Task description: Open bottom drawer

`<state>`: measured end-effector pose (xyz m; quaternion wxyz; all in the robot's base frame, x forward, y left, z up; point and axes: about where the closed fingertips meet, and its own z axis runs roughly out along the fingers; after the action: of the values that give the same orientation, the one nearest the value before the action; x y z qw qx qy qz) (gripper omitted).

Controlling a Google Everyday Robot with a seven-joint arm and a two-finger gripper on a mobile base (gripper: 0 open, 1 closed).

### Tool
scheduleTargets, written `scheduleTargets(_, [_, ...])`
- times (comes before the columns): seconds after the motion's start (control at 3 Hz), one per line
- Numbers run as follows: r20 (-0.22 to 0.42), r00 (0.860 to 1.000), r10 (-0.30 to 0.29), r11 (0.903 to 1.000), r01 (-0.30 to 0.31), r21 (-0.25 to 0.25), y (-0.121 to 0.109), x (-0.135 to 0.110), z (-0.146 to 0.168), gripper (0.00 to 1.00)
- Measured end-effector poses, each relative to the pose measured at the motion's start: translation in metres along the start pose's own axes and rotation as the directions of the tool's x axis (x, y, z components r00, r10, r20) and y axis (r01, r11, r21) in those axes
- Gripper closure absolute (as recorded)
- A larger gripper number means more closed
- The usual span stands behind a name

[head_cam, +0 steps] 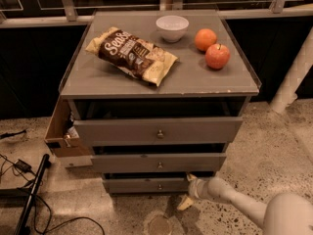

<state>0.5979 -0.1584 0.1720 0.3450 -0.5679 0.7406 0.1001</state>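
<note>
Speckled floor (274, 146) lies nearest; low over it the end effector (188, 191) hangs with its fingers spread apart, grasping nothing, just beside the right end of the bottom drawer (142, 185); that drawer is the lowest front, its knob (160, 186) untouched; above it sit the middle drawer (127, 163) and top drawer (117, 130); farther back, the surface (195, 80) carries a chip bag (132, 55), apple (217, 56), orange (205, 39) and bowl (172, 28).

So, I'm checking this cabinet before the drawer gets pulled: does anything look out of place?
Yes: an open brown cardboard box stands on the floor beside the cabinet at the left of the view. The claw sits low by the bottom drawer, at its right end and off its knob.
</note>
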Motion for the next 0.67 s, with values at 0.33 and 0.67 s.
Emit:
scheduleTargets(0.33, [-0.007, 1.0, -0.016, 0.9997, 0.016, -0.018, -0.006, -0.002, 0.014, 0.0])
scheduleTargets(0.67, [-0.033, 0.999, -0.032, 0.9984, 0.03, -0.049, -0.015, -0.001, 0.033, 0.0])
